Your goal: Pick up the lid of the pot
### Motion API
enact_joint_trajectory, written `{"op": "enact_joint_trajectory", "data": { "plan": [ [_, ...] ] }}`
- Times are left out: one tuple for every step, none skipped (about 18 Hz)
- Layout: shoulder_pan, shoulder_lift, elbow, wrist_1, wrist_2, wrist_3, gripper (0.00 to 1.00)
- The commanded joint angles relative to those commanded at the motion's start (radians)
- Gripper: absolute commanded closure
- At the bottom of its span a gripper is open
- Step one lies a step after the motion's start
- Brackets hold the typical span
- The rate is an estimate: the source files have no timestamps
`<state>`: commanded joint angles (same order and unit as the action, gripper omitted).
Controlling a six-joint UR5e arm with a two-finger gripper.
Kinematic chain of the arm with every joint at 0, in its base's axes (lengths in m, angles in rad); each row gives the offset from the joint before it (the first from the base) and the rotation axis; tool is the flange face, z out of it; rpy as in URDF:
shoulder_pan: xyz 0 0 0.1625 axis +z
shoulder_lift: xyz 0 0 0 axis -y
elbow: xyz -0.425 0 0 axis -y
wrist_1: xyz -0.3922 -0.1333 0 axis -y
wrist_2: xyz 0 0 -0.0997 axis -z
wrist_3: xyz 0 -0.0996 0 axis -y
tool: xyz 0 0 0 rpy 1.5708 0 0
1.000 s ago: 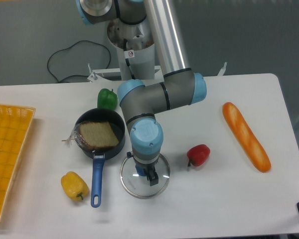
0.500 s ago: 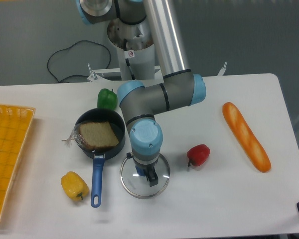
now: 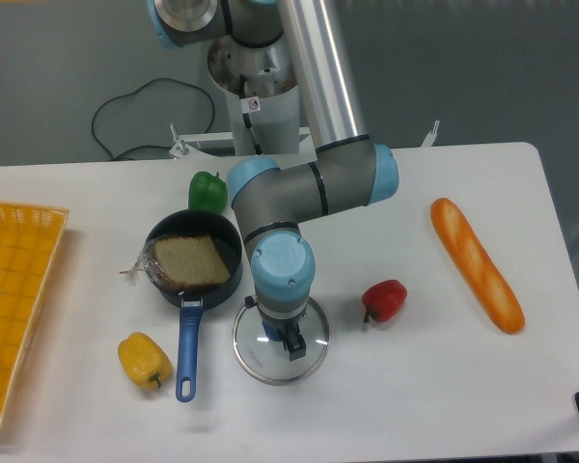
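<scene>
- Lid (image 3: 261, 361) lies just beside the pan (image 3: 224, 235).
- Gripper (image 3: 273, 323) is open over the lid.
- Blue knob (image 3: 271, 333) shows between the parted jaws; whether they touch it, I can't tell.

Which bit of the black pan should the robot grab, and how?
I'd pick the middle of the blue handle, coming from above with one finger on each long side. It's long and thin and sticks out from the round pan.
</scene>
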<state>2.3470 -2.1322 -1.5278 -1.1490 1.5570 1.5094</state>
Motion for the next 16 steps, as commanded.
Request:
{"op": "enact_joint_trajectory", "data": {
  "plan": [
    [0.000, 0.000, 0.002, -0.002, 0.002, 0.000, 0.31],
    [0.000, 0.000, 0.003, 0.000, 0.003, 0.002, 0.34],
    [0.000, 0.000, 0.005, 0.000, 0.003, 0.002, 0.34],
    [0.000, 0.000, 0.005, -0.002, 0.003, 0.000, 0.36],
    [0.000, 0.000, 0.005, -0.002, 0.005, 0.000, 0.37],
    [0.000, 0.000, 0.005, -0.002, 0.005, 0.000, 0.39],
    [0.000, 0.000, 0.005, -0.002, 0.005, 0.000, 0.40],
    [0.000, 0.000, 0.006, -0.002, 0.005, 0.000, 0.40],
    [0.000, 0.000, 0.008, -0.002, 0.005, 0.000, 0.40],
    [0.000, 0.000, 0.008, -0.002, 0.005, -0.002, 0.40],
    [0.000, -0.002, 0.009, -0.002, 0.005, -0.002, 0.40],
    [0.000, 0.000, 0.011, -0.002, 0.005, -0.003, 0.41],
    [0.000, -0.002, 0.012, -0.002, 0.005, -0.002, 0.41],
    [0.000, 0.000, 0.014, -0.003, 0.005, -0.003, 0.42],
    [0.000, 0.000, 0.017, -0.003, 0.005, -0.003, 0.44],
    [0.000, 0.000, 0.023, -0.003, 0.006, -0.003, 0.45]
  ]
}}
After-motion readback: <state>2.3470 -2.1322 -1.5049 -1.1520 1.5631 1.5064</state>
